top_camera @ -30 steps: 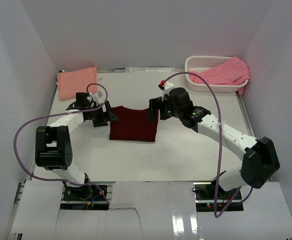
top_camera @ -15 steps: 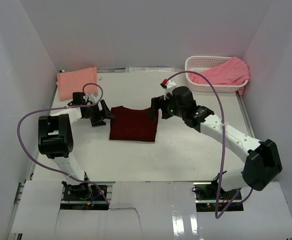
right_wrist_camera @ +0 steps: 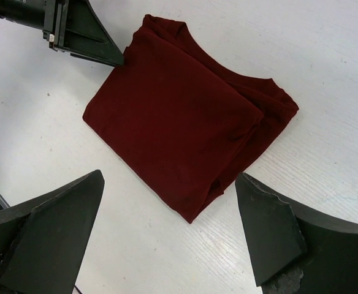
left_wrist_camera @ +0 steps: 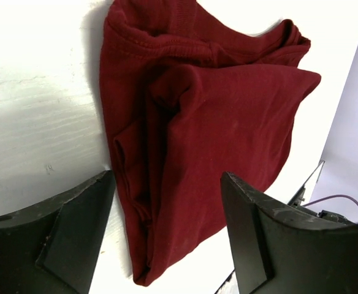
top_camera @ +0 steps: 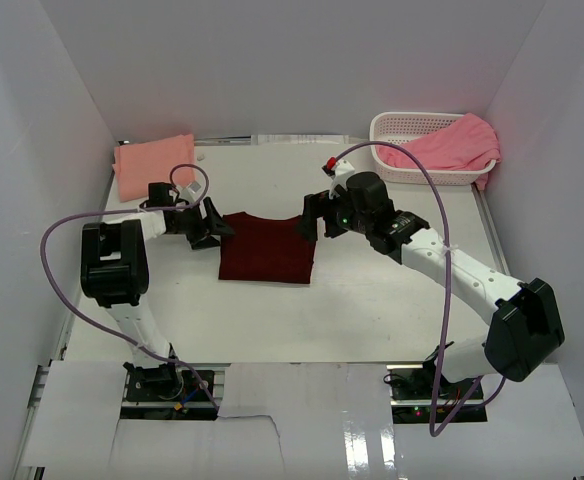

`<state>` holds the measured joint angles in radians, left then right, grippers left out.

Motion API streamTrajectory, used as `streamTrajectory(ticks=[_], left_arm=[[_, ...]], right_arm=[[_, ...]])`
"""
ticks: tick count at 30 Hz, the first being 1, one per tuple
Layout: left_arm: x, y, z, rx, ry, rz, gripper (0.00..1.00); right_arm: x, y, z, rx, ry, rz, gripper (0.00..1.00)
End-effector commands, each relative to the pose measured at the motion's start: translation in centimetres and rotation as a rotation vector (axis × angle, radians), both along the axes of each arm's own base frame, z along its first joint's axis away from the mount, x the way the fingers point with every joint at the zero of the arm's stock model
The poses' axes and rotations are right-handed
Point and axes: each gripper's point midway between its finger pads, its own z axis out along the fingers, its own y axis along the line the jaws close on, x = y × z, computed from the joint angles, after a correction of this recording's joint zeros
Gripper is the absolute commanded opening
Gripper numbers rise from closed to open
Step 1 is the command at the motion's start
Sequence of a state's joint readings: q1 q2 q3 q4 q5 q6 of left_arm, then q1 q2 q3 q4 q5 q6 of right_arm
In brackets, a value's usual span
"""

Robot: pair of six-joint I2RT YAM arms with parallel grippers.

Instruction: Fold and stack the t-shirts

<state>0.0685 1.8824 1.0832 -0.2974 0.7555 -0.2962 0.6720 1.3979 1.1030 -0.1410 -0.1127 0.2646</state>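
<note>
A dark maroon t-shirt [top_camera: 267, 250] lies folded into a rectangle in the middle of the table. My left gripper [top_camera: 210, 225] is low at its upper left corner. In the left wrist view the gripper [left_wrist_camera: 167, 202] is open, and the shirt's [left_wrist_camera: 216, 122] folded edge lies between the fingers [left_wrist_camera: 75, 226]. My right gripper [top_camera: 310, 218] hovers open over the upper right corner; its wrist view has the shirt [right_wrist_camera: 179, 116] just ahead of the gripper [right_wrist_camera: 170, 184]. A salmon-peach t-shirt [top_camera: 154, 166] lies folded at the back left. A brighter pink t-shirt [top_camera: 454, 144] hangs over the basket.
The white lattice basket [top_camera: 400, 128] stands at the back right against the wall. White walls close the table in on the left, back and right. The left arm's purple cable [top_camera: 57, 270] loops out near the left wall.
The left arm's elbow has moved toward the back wall while its gripper stayed at the maroon shirt's left corner, jaws slightly narrower. The right arm has barely moved.
</note>
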Motion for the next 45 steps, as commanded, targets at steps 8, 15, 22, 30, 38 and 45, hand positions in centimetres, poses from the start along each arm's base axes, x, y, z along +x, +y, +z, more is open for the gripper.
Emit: streamTrajectory(ticks=[8,15,22,30,38,45], left_arm=[[-0.6,0.0,-3.7,0.088,0.083,-0.018,0.71],[-0.7,0.1,-4.2,0.132,0.088,-0.023,0.52],[-0.6,0.7,-5.3,0.184,0.145,-0.007,0.00],[4.8,2.3,-1.4,0.269,0.013,0.081,0.00],[13.2,1.9,3.4,0.215,-0.138,0.136,0.00],[19.0,-1.5,4.9,0.107,-0.227,0.095,0.00]], right_arm=[[-0.1,0.1,0.7,0.026,-0.002,0.011,0.94],[-0.1,-0.1,0.7,0.026,-0.003,0.008,0.94],[-0.3,-0.4,0.6,0.029,0.000,0.005,0.94],[-0.5,-0.4,1.0,0.038,-0.003,0.011,0.94],[-1.1,-0.7,0.8,0.037,0.009,0.011,0.94],[-1.6,-1.0,1.0,0.050,0.016,0.007,0.94]])
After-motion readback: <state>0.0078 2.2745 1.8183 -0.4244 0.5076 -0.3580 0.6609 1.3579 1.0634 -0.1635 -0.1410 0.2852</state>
